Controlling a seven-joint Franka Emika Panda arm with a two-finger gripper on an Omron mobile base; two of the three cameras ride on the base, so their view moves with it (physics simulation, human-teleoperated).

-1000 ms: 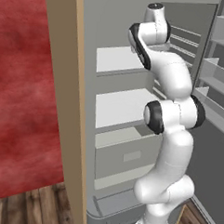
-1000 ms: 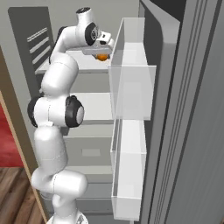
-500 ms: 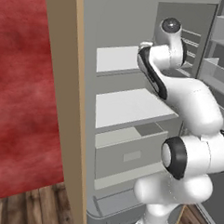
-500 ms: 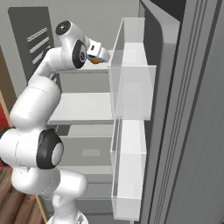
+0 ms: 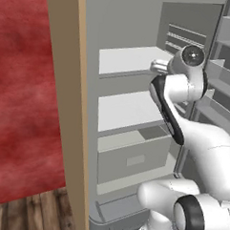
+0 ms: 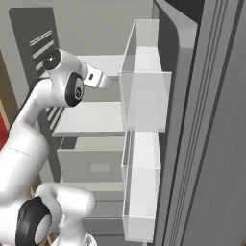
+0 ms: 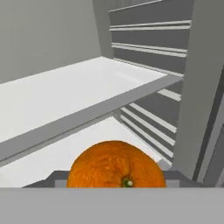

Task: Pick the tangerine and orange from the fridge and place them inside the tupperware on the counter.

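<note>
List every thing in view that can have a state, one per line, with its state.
Tall grey fridge: door open.
Flat white shelves: bare where visible.
Grey drawer: pushed shut.
Clear door racks: nothing visible inside.
Round orange citrus fruit: held in the claw, off the shelf.
Claw: shut on the fruit, in front of the fridge shelves.

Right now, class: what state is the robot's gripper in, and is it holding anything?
Gripper: shut on an orange fruit, in front of the fridge shelves.
</note>
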